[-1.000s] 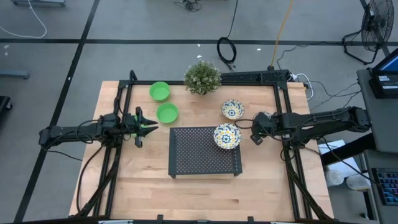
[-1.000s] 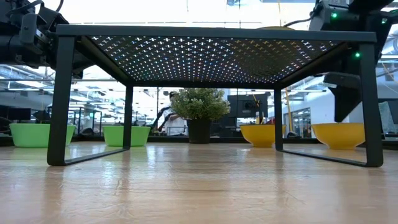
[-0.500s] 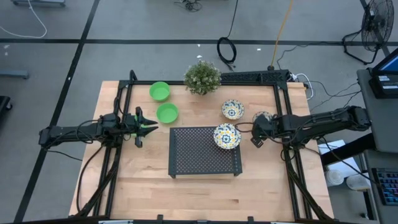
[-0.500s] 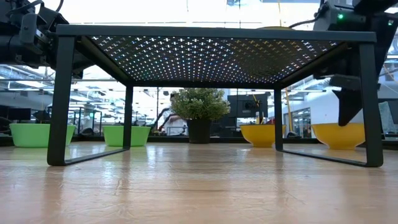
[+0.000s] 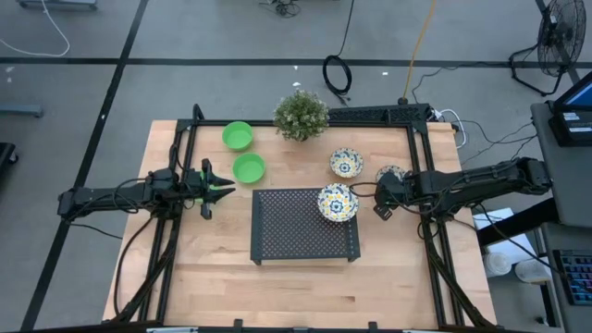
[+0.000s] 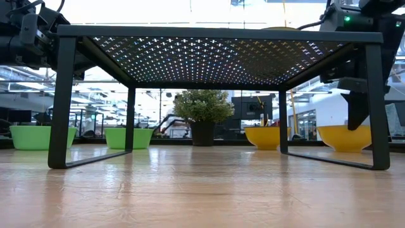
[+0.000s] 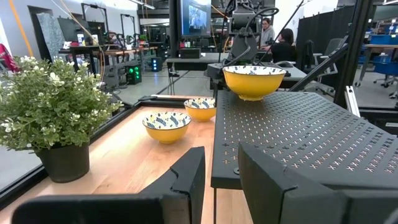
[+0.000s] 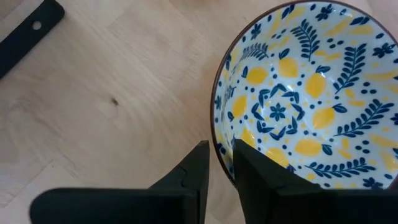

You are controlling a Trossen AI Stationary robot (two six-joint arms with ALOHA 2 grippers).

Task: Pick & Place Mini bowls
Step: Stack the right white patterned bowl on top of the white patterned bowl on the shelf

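Two green mini bowls [image 5: 238, 136] [image 5: 249, 168] stand on the table's far left part. One patterned mini bowl [image 5: 339, 203] sits on the black rack's [image 5: 296, 231] far right corner. Another [image 5: 346, 164] stands on the table behind the rack. The third [image 5: 389, 173] [image 8: 298, 93] stands to the rack's right, half under my right arm. My right gripper [image 5: 379, 202] [image 8: 221, 152] points down at this bowl and is part open around its rim. My left gripper [image 5: 220, 188] [image 7: 221, 155] hangs part open left of the rack, touching nothing. My right gripper has the patterned bowl's rim [image 8: 219, 134] between its two fingers, one finger [image 8: 249, 171] inside the bowl and one [image 8: 196, 171] outside. It comes from above, pointing down. The bowl stands upright with its base on the table [image 6: 345, 137].
A potted plant [image 5: 301, 115] stands at the far edge between the green and patterned bowls. The black mesh rack fills the table's middle; its foot [image 8: 28, 34] lies near the bowl at my right gripper. Bare wood lies along the near edge [image 5: 305, 287].
My right gripper has shifted a little over the patterned bowl beside the rack and come slightly lower onto its rim. For the last half second it has kept still. The bowls have not moved.
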